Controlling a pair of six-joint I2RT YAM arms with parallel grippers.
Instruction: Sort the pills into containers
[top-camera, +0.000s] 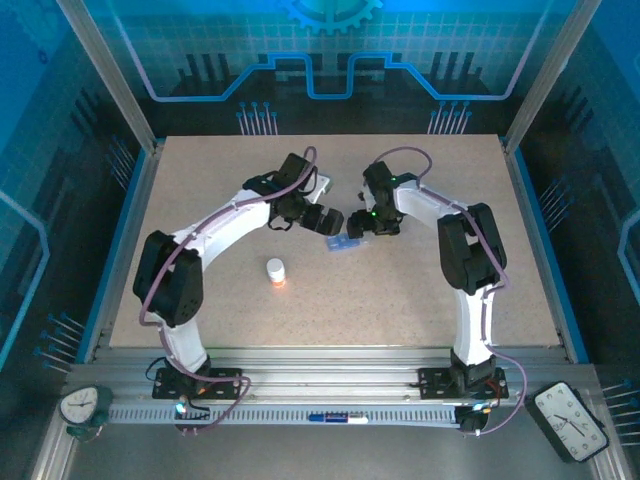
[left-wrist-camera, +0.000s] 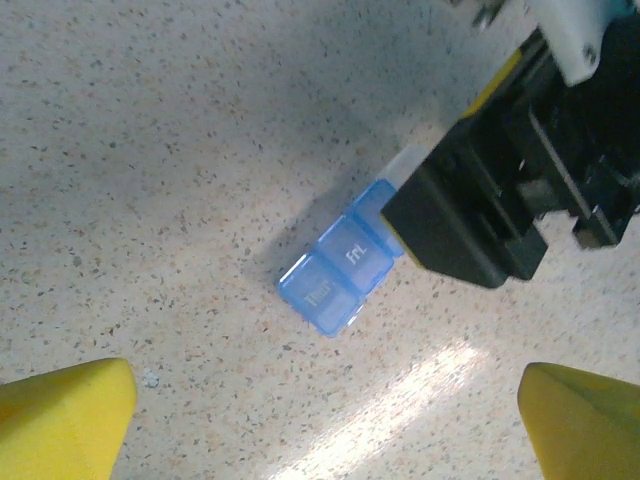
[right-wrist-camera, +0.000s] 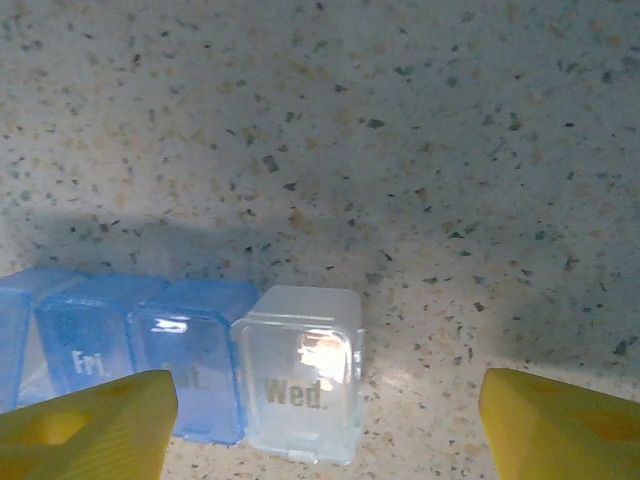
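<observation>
Both the left end effector (top-camera: 323, 221) and the right end effector (top-camera: 360, 227) hang open, holding nothing, over the blue pill box (top-camera: 343, 243) at the middle of the speckled beige counter (top-camera: 200, 185). Blue-lit gridded walls (top-camera: 420, 45) stand behind and beside it.

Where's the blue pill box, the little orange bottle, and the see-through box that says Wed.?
Blue pill box (left-wrist-camera: 352, 253): left wrist view, on the lid marked Fri.
Orange bottle (top-camera: 275, 268): top external view, on its white cap.
Clear Wed. compartment (right-wrist-camera: 300, 385): right wrist view, on its top face.
</observation>
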